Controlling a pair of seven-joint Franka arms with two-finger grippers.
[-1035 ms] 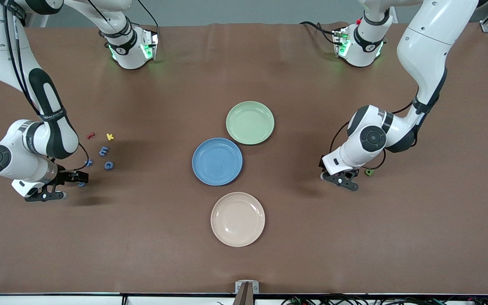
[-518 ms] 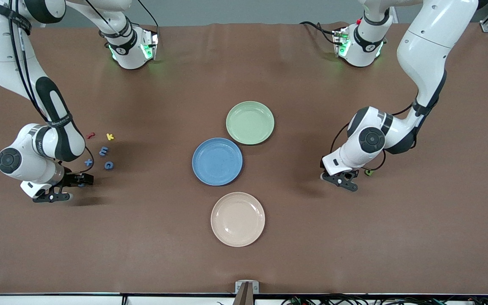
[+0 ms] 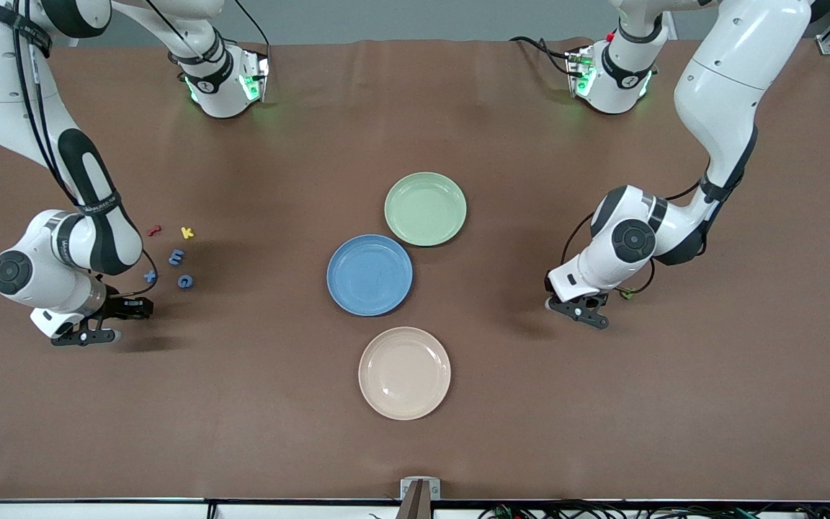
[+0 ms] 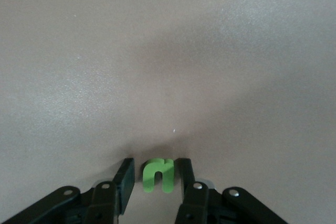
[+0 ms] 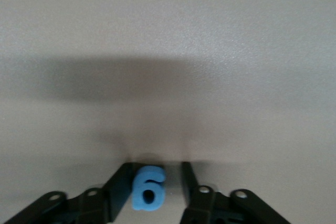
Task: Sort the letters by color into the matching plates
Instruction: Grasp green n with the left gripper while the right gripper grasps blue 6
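Letters are now bracketed at both ends of your worktop point(image 3: 501, 432): over the last second the right tool point(image 5: 155, 187) has narrowed around a blue piece shaped like a 6 point(image 5: 148, 188) and the left tool point(image 4: 154, 178) around a green letter point(image 4: 158, 174), but you cannot yet tell whether either is truly clamped. All three plates, blue, green and pale pink, sit empty at centre, so sorting is only beginning. You have open brown surface from each tool to the plates; three more blue letters point(image 3: 177, 256) lie just beside the right tool.
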